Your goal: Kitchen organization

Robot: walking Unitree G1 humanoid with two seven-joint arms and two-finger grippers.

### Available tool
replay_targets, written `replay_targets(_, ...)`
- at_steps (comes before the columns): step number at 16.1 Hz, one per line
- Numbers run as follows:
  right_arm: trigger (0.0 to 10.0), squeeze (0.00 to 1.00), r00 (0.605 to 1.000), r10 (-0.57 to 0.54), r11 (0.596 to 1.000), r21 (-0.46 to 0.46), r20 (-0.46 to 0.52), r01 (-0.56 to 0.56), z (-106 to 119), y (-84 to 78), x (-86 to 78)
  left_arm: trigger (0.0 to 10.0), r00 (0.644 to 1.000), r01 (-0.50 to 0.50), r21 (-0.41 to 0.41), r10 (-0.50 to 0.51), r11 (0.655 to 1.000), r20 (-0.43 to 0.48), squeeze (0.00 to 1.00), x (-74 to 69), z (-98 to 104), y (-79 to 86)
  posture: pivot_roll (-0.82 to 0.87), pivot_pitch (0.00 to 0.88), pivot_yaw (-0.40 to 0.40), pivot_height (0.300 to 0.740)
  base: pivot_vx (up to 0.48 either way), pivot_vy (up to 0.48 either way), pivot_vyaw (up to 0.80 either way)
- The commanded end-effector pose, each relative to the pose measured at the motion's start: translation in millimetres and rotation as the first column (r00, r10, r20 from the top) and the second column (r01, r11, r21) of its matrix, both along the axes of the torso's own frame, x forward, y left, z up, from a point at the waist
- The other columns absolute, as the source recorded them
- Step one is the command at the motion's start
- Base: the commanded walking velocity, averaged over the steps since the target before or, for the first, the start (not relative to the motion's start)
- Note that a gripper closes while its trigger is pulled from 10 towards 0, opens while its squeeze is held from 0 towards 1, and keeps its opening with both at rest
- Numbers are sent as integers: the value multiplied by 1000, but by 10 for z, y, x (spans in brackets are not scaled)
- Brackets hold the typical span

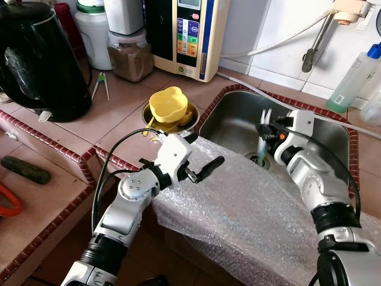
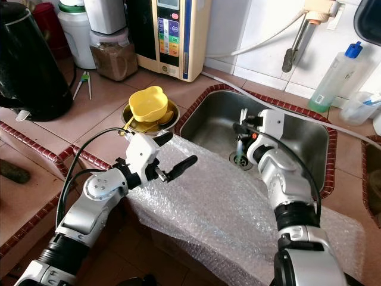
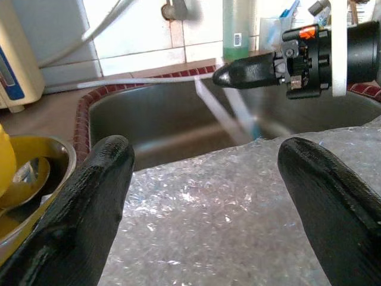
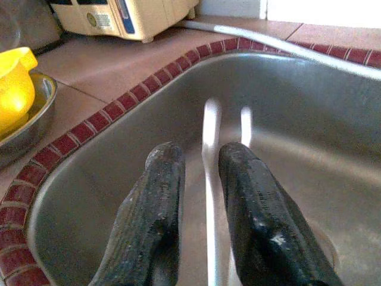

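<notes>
Tiled worktop (image 1: 119, 113) surrounds a steel sink (image 1: 238, 116) whose front edge is draped in bubble wrap (image 1: 250, 208). Right gripper (image 4: 199, 164) is open, letting go of a thin pale utensil (image 4: 209, 179), blurred and apparently two-pronged, loose over the sink basin near the drain; left gripper (image 3: 205, 173) hovers released above the wrap, with the yellow cup (image 1: 168, 104) in its steel bowl (image 1: 191, 114) at 11 o'clock from it. Risk: the narrow utensil may pivot or slip into the drain because it is no longer pinched.
</notes>
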State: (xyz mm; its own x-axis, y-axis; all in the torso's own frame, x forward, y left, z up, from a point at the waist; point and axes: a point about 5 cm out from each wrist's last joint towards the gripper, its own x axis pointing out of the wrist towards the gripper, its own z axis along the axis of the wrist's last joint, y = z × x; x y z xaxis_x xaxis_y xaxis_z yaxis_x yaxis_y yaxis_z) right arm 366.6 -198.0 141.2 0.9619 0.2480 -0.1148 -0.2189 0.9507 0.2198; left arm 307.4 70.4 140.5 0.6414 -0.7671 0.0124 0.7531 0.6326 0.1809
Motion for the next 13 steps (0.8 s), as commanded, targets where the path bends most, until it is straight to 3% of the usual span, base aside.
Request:
replay_targets(1, 10000, 1000, 999, 31, 1000, -4, 39, -31, 26, 45, -30, 10000, 1000, -11, 5, 11, 1000, 0, 1000, -2, 1, -25, -77, 55, -13, 740, 0, 0, 0)
replay_targets(2, 10000, 1000, 994, 85, 996, -27, 67, -84, 62, 172, -60, 10000, 1000, -21, -2, 21, 1000, -15, 1000, 8, -15, -41, -83, 56, -11, 740, 0, 0, 0)
replay_targets(5, 10000, 1000, 989, 125, 992, -38, 82, -122, 84, 323, -96, 10000, 999, -39, 20, 38, 999, 18, 1000, 38, 0, -83, -85, 59, -9, 740, 0, 0, 0)
replay_targets(8, 10000, 1000, 978, 161, 987, -9, 135, -161, 193, 421, -151, 10000, 981, -185, 10, 184, 983, 56, 1000, 207, 84, -19, -87, 59, -11, 740, 0, 0, 0)
replay_targets(10, 10000, 1000, 946, 251, 968, -49, 204, -246, 303, 637, -263, 10000, 930, -361, -41, 363, 932, 59, 1000, 405, 197, 128, -92, 60, -13, 740, 0, 0, 0)
replay_targets(13, 10000, 1000, 906, 348, 936, -47, 240, -348, 371, 852, -407, 10000, 849, -523, -72, 526, 849, 37, 1000, 577, 272, 327, -101, 62, -10, 740, 0, 0, 0)
